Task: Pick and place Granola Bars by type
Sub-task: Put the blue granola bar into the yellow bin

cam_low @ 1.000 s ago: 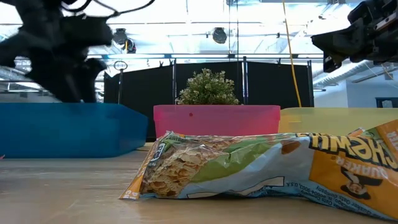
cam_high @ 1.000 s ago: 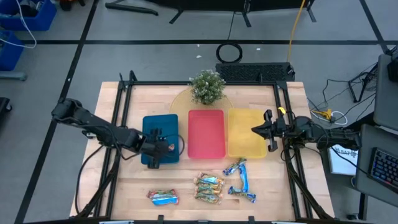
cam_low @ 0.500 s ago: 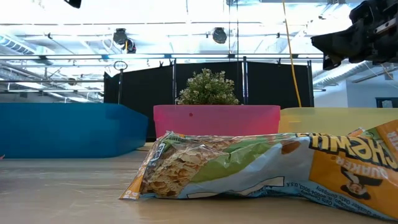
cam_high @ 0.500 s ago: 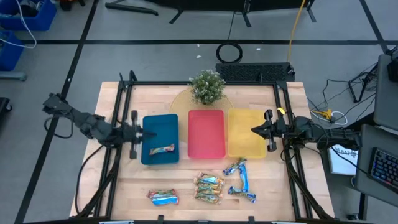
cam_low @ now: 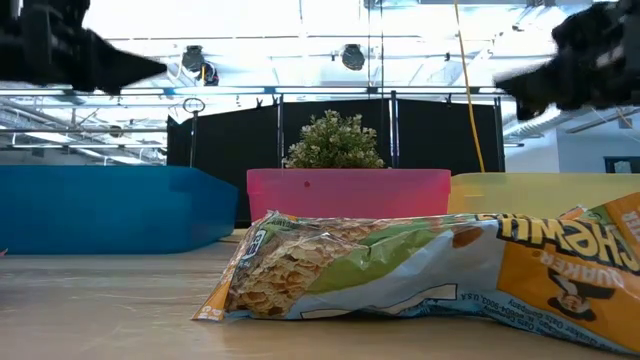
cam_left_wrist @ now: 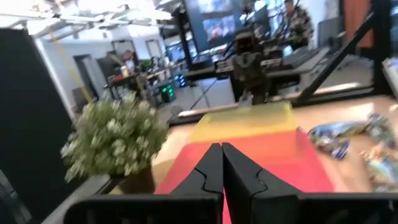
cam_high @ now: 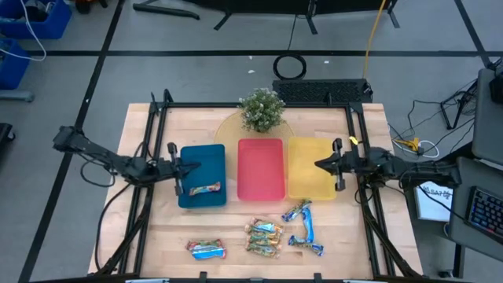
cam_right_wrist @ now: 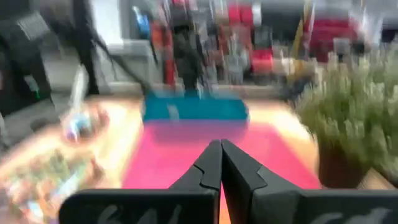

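One orange-and-blue granola bar [cam_high: 206, 189] lies flat in the blue tray [cam_high: 198, 161]. Several more bars lie on the table's near part: two at the left [cam_high: 206, 250], three tan ones [cam_high: 263, 237] in the middle, and blue ones [cam_high: 306, 228] at the right. A tan bar [cam_low: 400, 270] fills the low view's foreground. My left gripper [cam_high: 185, 167] hovers shut and empty over the blue tray's left edge. My right gripper [cam_high: 317, 164] hovers shut and empty over the yellow tray [cam_high: 305, 185]. Both show shut in their wrist views [cam_left_wrist: 221, 155] [cam_right_wrist: 220, 152].
The red tray [cam_high: 260, 168] stands between the blue and yellow trays. A potted plant [cam_high: 262, 110] stands behind the trays at the far middle. Black frame rails [cam_high: 149, 157] run along the table's left and right sides.
My left gripper has drawn back from over the blue tray toward the table's left edge and has risen. The orange-and-blue bar that was at its fingers now lies in the blue tray. My right gripper has shifted slightly toward the left.
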